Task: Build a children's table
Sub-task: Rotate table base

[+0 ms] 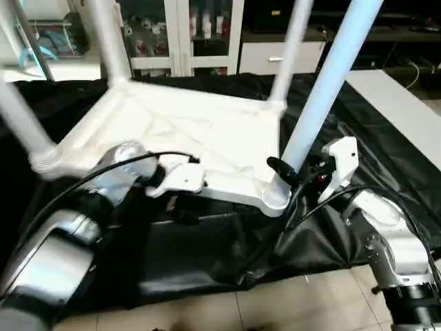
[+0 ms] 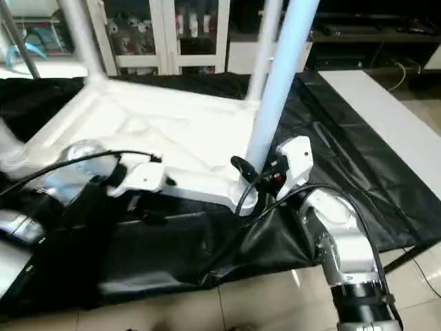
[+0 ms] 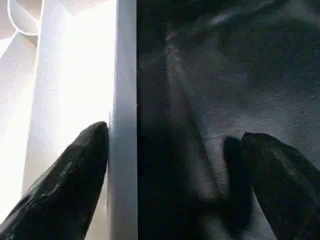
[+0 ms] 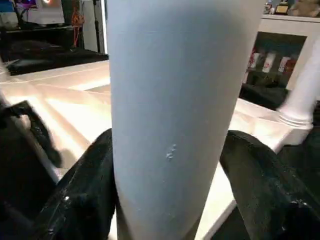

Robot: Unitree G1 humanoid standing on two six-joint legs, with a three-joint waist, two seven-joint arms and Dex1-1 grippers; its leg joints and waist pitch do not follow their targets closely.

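Note:
The children's table lies upside down on the black cloth, its white ribbed tabletop facing up. Legs stand upright in the corner sockets: near right, far right, far left and near left. My right gripper is shut on the near right leg just above its socket, a black finger pressed to each side. My left gripper is open at the tabletop's near rim. One finger touches the rim's inner face, the other hangs over the cloth.
The black-draped work table ends close to me, with tiled floor below its edge. A white surface runs along the right. Glass-door cabinets stand behind. Black cables loop over both forearms.

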